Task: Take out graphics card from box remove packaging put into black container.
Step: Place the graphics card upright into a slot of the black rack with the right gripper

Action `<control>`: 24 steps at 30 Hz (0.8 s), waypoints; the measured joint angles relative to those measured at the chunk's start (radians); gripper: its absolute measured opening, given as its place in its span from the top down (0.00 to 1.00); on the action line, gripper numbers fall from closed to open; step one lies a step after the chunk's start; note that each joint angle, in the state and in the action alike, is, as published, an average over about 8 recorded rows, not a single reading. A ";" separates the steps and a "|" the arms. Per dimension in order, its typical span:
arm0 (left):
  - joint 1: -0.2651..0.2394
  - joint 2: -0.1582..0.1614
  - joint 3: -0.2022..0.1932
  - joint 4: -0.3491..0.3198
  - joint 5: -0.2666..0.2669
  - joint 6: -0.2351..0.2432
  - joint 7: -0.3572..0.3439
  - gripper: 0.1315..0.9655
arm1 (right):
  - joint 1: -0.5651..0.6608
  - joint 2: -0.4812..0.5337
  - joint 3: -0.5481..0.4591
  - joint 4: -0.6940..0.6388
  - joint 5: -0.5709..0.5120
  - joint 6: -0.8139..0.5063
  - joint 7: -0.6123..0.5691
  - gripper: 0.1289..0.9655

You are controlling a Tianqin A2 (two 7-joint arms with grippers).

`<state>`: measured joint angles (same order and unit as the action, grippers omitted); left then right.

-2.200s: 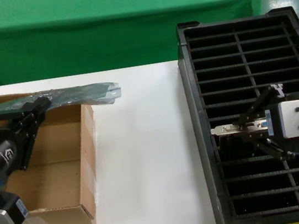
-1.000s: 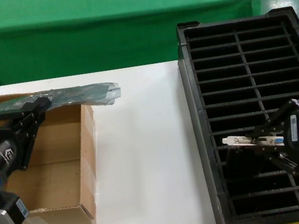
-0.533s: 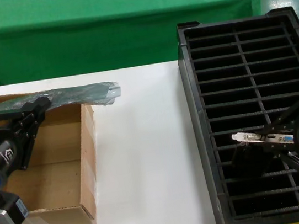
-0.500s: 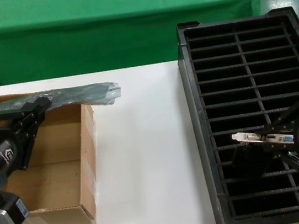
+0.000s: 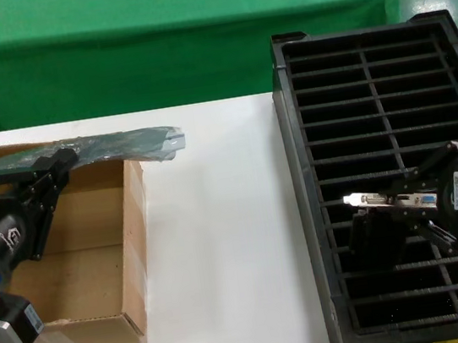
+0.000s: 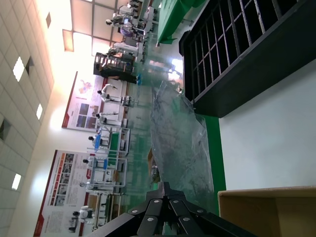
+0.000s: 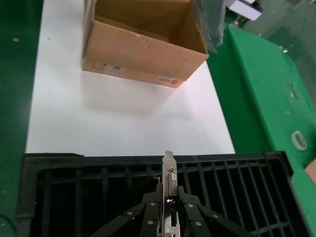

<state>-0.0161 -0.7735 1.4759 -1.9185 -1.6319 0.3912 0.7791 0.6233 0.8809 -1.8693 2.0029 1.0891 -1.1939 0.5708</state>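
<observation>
Head view, left to right: my left pincer [image 5: 49, 167], clamped on the packaging [image 5: 114, 145], keeps it over the box [image 5: 70, 253] beneath, while my right pincer [image 5: 404, 202] grips the graphics card [image 5: 378, 199] edge-on above the black container [image 5: 370, 83] slots for insertion, I judge.

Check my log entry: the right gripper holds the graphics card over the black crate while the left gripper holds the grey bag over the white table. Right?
Not quite. The head view shows the left gripper holding the grey bag over the cardboard box, not the table. The right gripper does hold the graphics card over the black crate.
</observation>
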 joint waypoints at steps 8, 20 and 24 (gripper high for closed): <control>0.000 0.000 0.000 0.000 0.000 0.000 0.000 0.99 | -0.005 -0.008 0.001 0.005 -0.012 0.012 -0.008 0.94; 0.000 0.000 0.000 0.000 0.000 0.000 0.000 0.99 | -0.061 0.017 0.022 0.045 0.000 0.017 0.005 0.94; 0.000 0.000 0.000 0.000 0.000 0.000 0.000 0.99 | -0.078 0.028 0.027 0.053 0.013 0.022 -0.004 0.94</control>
<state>-0.0161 -0.7735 1.4759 -1.9185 -1.6319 0.3912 0.7791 0.5452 0.9092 -1.8420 2.0563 1.1025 -1.1723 0.5666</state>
